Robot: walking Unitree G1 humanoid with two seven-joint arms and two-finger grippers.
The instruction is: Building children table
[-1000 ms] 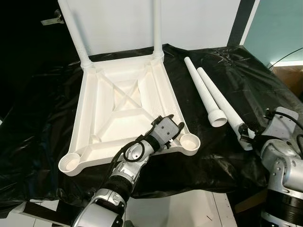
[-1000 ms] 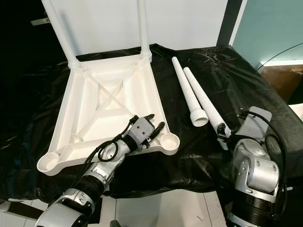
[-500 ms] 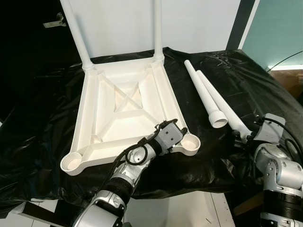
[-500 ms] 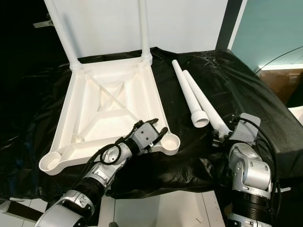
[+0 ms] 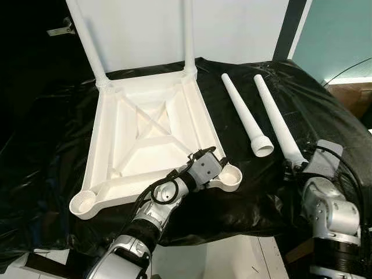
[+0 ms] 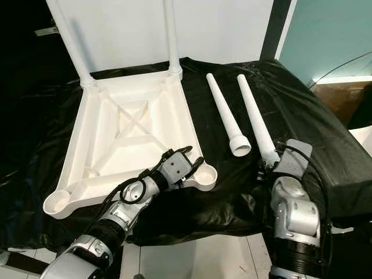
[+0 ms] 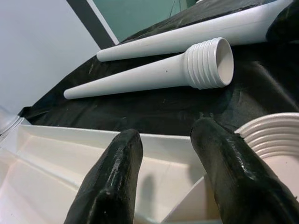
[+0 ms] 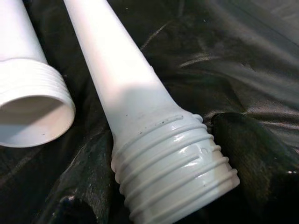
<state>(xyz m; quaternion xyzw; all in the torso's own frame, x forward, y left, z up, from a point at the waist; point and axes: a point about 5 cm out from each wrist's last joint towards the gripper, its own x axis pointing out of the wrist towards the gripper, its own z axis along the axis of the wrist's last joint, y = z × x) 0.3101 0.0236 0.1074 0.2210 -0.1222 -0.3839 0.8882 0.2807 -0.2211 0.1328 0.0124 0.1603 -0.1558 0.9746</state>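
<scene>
On the black-covered worktop (image 5: pixel 52 145) we see the upturned tabletop (image 5: pixel 151 139), 2 legs fitted. Our left pincer (image 7: pixel 163 154) straddles its near rim, fingers spread. Our right pincer (image 8: pixel 159 186) clasps a loose leg (image 5: pixel 278 119) beside another leg (image 5: pixel 243 113).

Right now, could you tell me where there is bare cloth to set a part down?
Bare black cloth lies left of the tabletop, and more right of the far leg. Crowded: the strip between tabletop and near leg, and around the right end effector.
</scene>
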